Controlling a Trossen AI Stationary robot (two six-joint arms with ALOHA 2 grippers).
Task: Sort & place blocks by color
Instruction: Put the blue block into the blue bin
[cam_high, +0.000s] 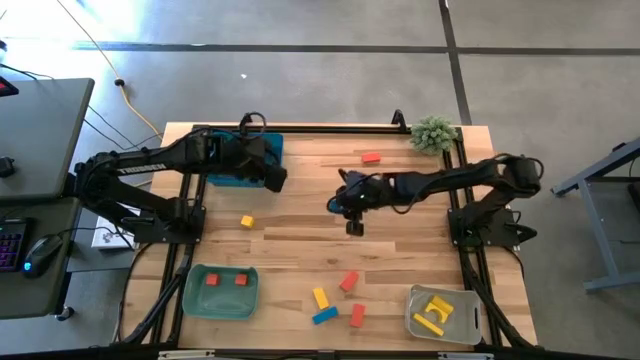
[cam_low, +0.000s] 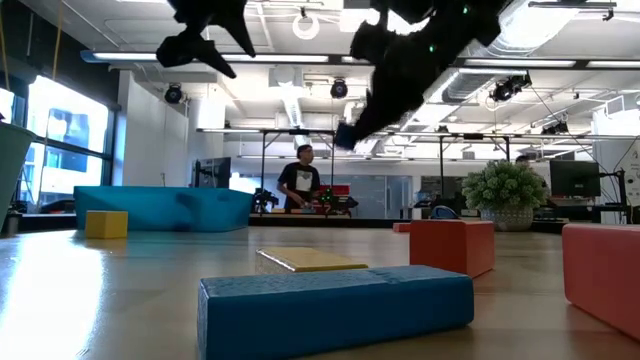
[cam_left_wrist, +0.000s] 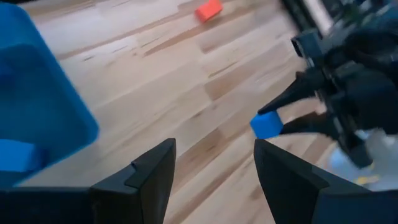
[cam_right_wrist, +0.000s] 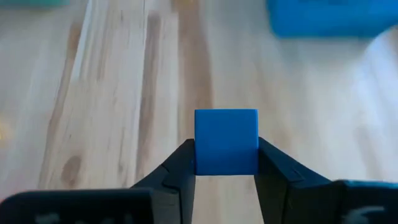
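A blue cube hangs above the table's middle, and my right gripper is shut on it. In the low view the cube shows well above the wood. My left gripper stands open over the near right corner of the blue bin, with nothing between its fingers. One blue block lies in that bin. Loose on the table lie a red block at the far side, a yellow cube left of centre, and several red, yellow and blue pieces near the front. My right gripper pinches the blue cube by two opposite side faces between the ends of its two fingers. The fingers come from the table's right, slanting down. The cube is lifted clear of the table and sits level between them.
A green bin with two red blocks stands at the near left. At the near right a clear bin holds yellow pieces. A small plant sits at the far right corner. Bare wood lies between the two grippers.
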